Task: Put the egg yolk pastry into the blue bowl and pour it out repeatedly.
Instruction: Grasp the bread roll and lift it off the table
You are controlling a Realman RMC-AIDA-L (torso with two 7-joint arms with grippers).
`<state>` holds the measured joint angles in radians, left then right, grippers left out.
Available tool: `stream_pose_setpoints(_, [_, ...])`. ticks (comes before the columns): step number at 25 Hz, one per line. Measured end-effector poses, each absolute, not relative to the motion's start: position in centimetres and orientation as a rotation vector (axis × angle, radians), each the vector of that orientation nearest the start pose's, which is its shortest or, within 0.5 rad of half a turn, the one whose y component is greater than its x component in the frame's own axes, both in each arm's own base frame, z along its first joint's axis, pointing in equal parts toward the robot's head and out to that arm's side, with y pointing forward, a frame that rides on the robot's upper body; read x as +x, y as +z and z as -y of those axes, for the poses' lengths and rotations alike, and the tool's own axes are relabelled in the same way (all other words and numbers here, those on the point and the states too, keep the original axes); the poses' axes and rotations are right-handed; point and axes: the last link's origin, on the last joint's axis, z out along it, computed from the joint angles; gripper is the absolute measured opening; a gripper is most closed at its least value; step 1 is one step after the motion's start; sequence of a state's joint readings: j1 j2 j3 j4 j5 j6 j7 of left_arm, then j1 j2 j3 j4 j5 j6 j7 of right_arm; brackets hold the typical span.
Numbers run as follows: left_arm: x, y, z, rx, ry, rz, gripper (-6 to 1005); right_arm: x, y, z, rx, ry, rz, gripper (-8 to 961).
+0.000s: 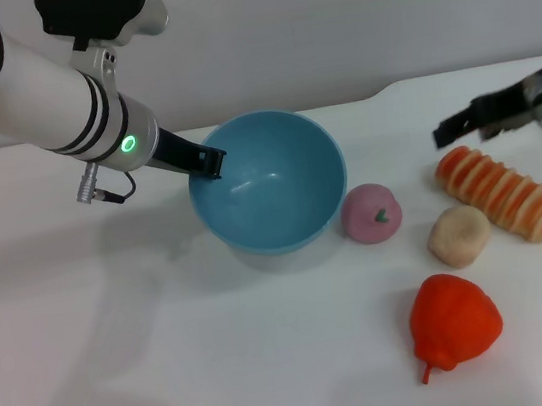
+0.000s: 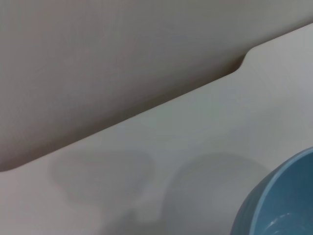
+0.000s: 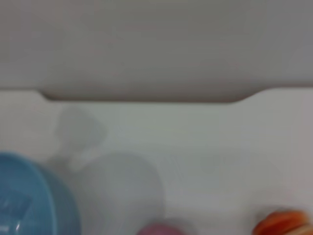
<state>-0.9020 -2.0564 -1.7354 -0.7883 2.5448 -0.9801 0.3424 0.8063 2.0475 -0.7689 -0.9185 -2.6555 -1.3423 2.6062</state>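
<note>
Head view: left gripper (image 1: 211, 161) grips blue bowl (image 1: 277, 177); pastry (image 1: 459, 235) well apart.

White table (image 1: 224, 371) — pink ball (image 1: 370, 213), egg yolk pastry (image 1: 458, 235), striped bread roll (image 1: 502, 193), red pepper (image 1: 454, 322)

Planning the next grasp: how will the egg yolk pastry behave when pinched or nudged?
The egg yolk pastry looks rounded but slightly flattened, so it probably rolls little. Its matte surface likely grips well. It is small, so probably light, and it may dent if squeezed hard.

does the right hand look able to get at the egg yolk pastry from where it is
Probably yes. The right hand hangs above the table beyond the bread roll; the egg yolk pastry lies uncovered beside that roll, open from above.
</note>
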Motion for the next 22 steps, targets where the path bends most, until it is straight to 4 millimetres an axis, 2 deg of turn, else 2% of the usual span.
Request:
stream_pose_setpoints(7, [-16.4,-4.6,-44.2,-2.315,0.188,1.098,-1,22.8,0.6,-41.3,-2.260,-0.096,-1.552,688])
stream_pose_setpoints(9, [-16.4,-4.6,-44.2,-2.315,0.188,1.097,-1,23.0,0.2,-41.1,-2.260,-0.112,-1.573,688])
stream_pose_setpoints(13, [-16.4,-4.4,-44.4,-2.310,0.181,1.102,-1,23.6,0.5,-40.7,-2.235,-0.110,-1.602,688])
stream_pose_setpoints(18, [-16.5,-4.3,-44.4,-2.308,0.182,1.102,-1,24.3,2.3,-40.0,-2.181,-0.088,-1.636,687])
stream_pose_setpoints(22, [-16.6,-4.4,-44.4,-2.307,0.185,1.106,-1,24.7,2.2,-39.5,-2.179,-0.104,-1.662,688])
